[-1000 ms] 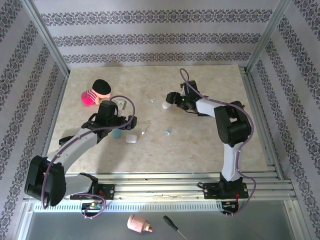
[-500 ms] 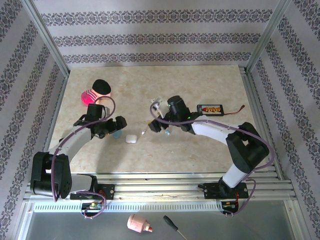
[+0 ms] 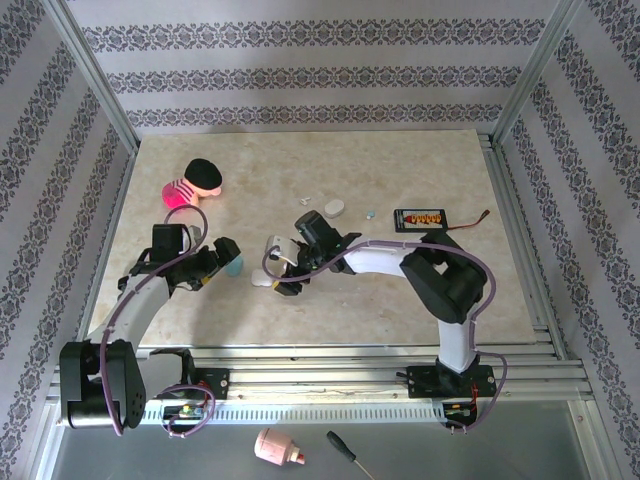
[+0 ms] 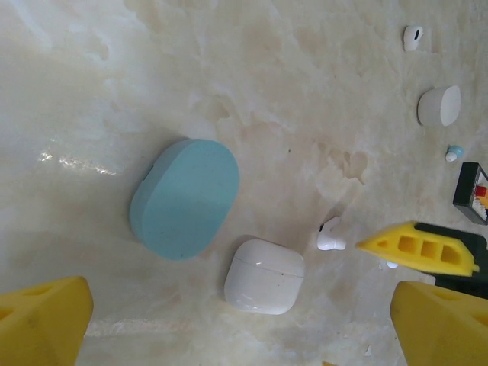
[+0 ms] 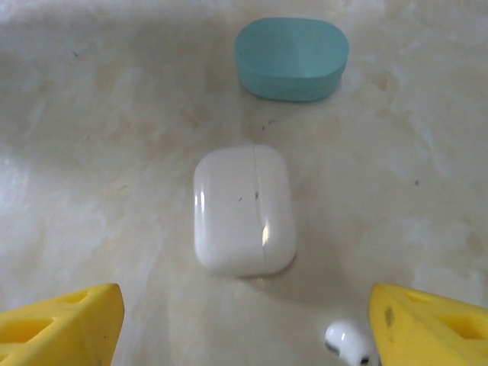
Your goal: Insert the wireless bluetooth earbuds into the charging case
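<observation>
A closed white charging case [image 5: 244,210] lies flat on the marble table, a closed teal case [image 5: 291,57] just beyond it. One white earbud [image 5: 349,341] rests by my right finger. My right gripper [image 5: 244,328] hangs open just short of the white case [image 3: 262,279], gripping nothing. My left gripper [image 4: 244,335] is open too, to the left of the white case [image 4: 264,276] and the teal case [image 4: 185,198]. The white earbud [image 4: 329,236] lies between the white case and the right gripper's yellow finger [image 4: 418,248]. Farther back lie another white earbud [image 4: 412,36] and a pale blue earbud [image 4: 454,153].
A white pebble-shaped case [image 3: 333,208] sits mid-table at the back. A black box with orange marks [image 3: 420,217] and its wire lie to the right. A pink and black sock toy [image 3: 195,183] is at the back left. Aluminium rails [image 3: 520,220] edge the table.
My right arm swung from the back middle leftward and nearer, down to the white case, and its jaws widened. My left gripper drew back to the left, off the teal case.
</observation>
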